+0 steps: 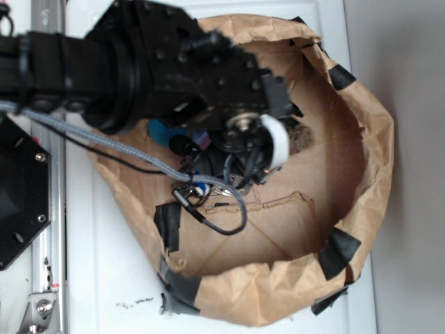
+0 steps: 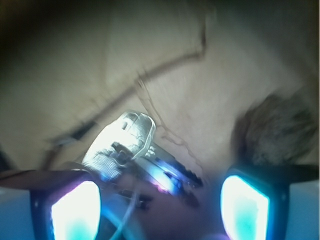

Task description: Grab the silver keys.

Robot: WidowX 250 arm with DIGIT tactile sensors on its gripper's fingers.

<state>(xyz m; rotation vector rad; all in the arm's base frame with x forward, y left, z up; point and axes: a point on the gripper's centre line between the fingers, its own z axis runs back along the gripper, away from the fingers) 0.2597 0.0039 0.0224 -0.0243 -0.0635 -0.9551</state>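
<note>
The exterior view looks down on a brown paper bag (image 1: 361,139) with its rim rolled down and patched with black tape, lying on a white surface (image 1: 104,278). The black robot arm (image 1: 139,62) reaches in from the bag's left rim and covers most of the middle of the bag floor, so the gripper's fingertips and the keys beneath it are largely hidden there. Only a dark tangle of cables shows under the wrist, with a bit of a blue object (image 1: 163,131) near the bag's upper left wall and a patch of brown fuzz (image 1: 299,138) just right of the arm's white part.

The wrist view supplies what the arm hides. The gripper (image 2: 160,205) has its two fingers (image 2: 75,212) spread wide apart, their pads glowing cyan at the lower left and lower right of the picture. The silver keys (image 2: 131,145) lie on the creased bag floor between and just ahead of the fingers, nearer the left one, the shiny key heads pointing away and the rings and blades trailing back into the gap. Whether any pad touches the metal cannot be told; the view is blurred. A brown plush toy (image 2: 277,131) sits on the bag floor just ahead of the right finger, apart from the keys.
</note>
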